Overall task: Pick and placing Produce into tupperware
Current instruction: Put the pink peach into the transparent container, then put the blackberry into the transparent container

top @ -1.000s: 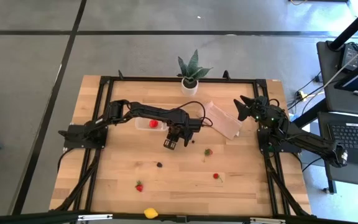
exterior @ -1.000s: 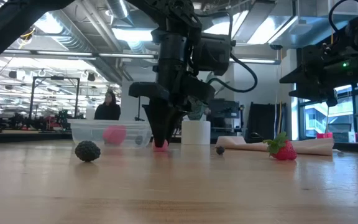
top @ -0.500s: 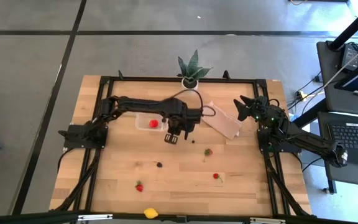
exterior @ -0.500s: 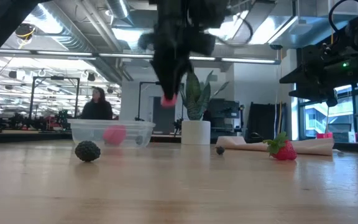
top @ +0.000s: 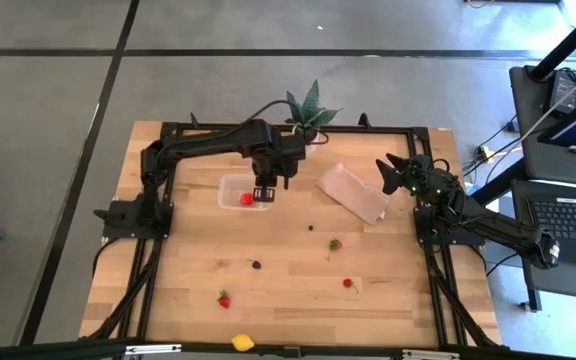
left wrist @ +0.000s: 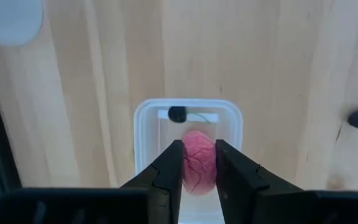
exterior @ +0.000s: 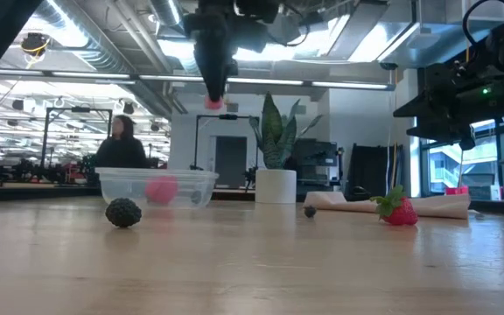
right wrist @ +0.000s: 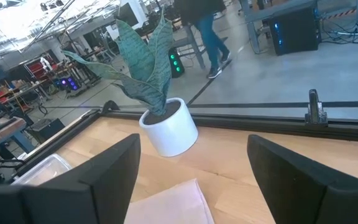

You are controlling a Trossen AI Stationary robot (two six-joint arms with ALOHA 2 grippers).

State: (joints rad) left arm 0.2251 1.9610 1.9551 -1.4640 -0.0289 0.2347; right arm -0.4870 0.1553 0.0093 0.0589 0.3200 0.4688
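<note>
left end effector [left wrist: 197,168] pinching pink produce piece [left wrist: 198,169] above tupperware [top: 240,192] near desk's far edge, red piece [top: 247,199] sitting inside, right end effector [top: 392,172] waiting wide open, empty, by desk's right edge

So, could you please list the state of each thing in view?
Left gripper: shut on pink fruit, above tupperware.
Right gripper: open, idle.
Tupperware: open, holds fruit.
Strawberries: on table.
Lemon: at table edge.
Plant: upright.

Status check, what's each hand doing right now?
Left hand shut on pink fruit, above tupperware. Right hand open, waiting by desk's right edge. Drop unobstructed.
</note>
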